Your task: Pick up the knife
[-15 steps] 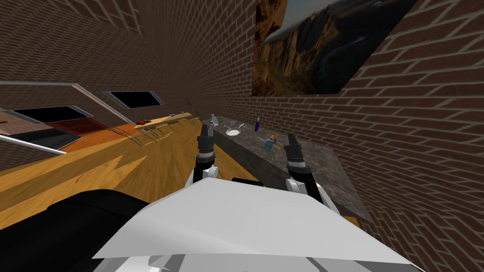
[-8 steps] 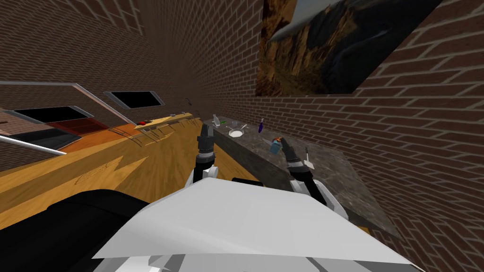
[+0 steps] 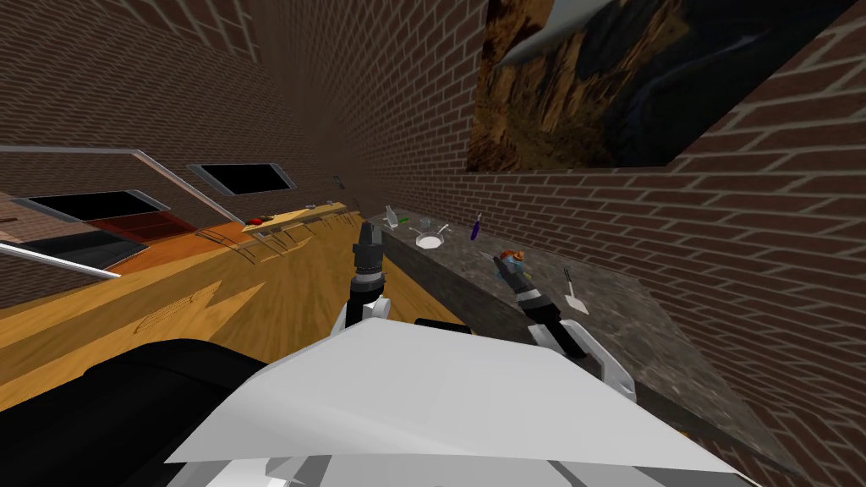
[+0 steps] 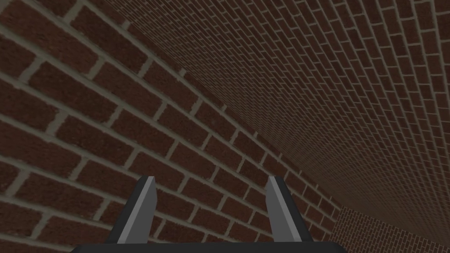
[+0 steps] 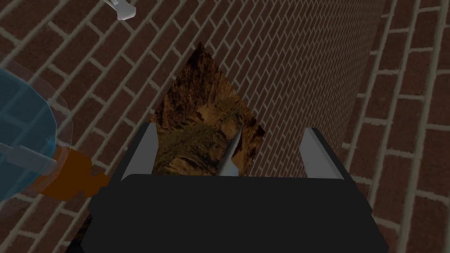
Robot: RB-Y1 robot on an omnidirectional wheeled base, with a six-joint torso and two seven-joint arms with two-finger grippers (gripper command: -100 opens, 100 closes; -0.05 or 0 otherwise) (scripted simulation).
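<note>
Left of the spread right jaws shows the thin silver knife, untouched; left jaws likewise spread.

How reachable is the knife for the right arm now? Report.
Probably yes: the knife lies bare on the counter just left of the open right gripper, with nothing between them; the blue container sits on the other side.

One painting, one purple bottle, one white dish, two end effectors
</note>
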